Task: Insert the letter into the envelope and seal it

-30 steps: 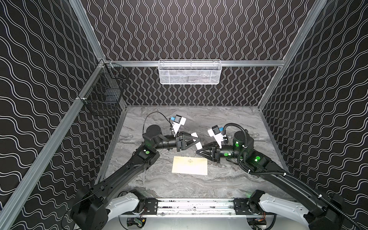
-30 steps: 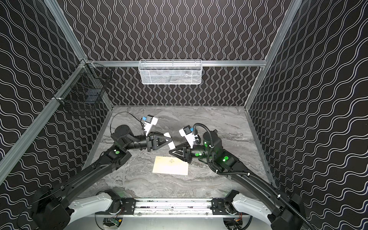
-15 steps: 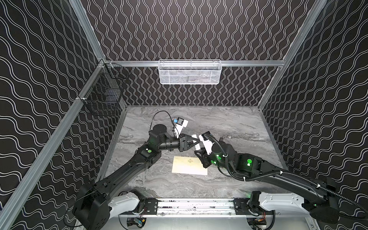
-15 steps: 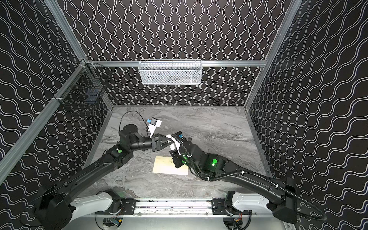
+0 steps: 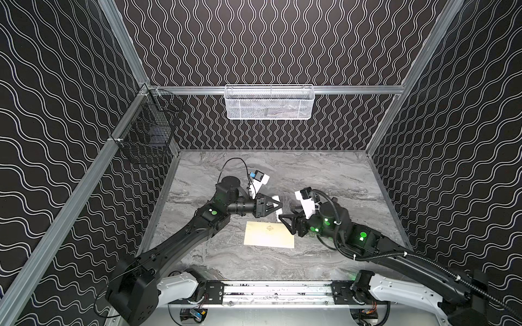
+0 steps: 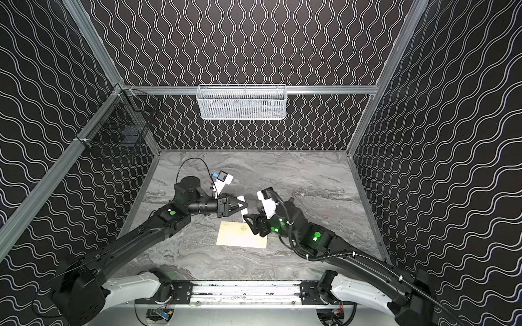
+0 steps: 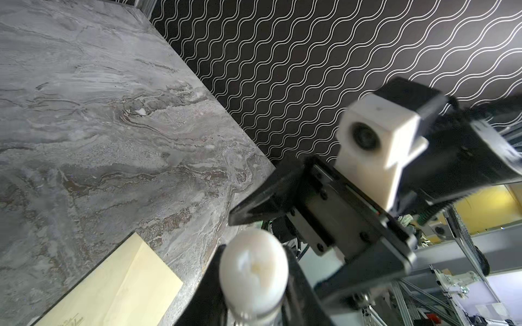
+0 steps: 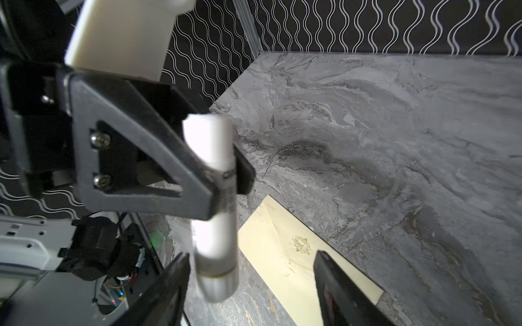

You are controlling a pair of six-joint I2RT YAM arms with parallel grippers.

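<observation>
Left gripper (image 5: 278,205) is clamped on a small white stick (image 8: 209,141). It looks like a glue stick, pinched around its middle so both ends poke out past the fingers. From the left wrist camera you're basically staring down the rounded end of it (image 7: 254,268).

The envelope (image 5: 268,238) is lying flat on the grey marble-look tabletop (image 5: 310,175), toward the front and roughly centred. It's cream coloured, the pointed flap is down flat, and there's a little gold printed mark in the middle. Nothing is gripping it.

Both top views show the left gripper hanging above the table just past the envelope's far edge. The right gripper (image 5: 286,213) sits over the envelope's far right corner (image 6: 264,238), pointing back at the stick. Its jaws are spread wide with nothing clamped between them. In the right wrist view one end of the stick hangs right next to one of its fingers (image 8: 175,279), but I can't tell if they actually touch.

Further out there's a white mesh basket (image 5: 268,101) hooked on the back wall rail and a black wire basket (image 5: 147,135) on the left wall.
</observation>
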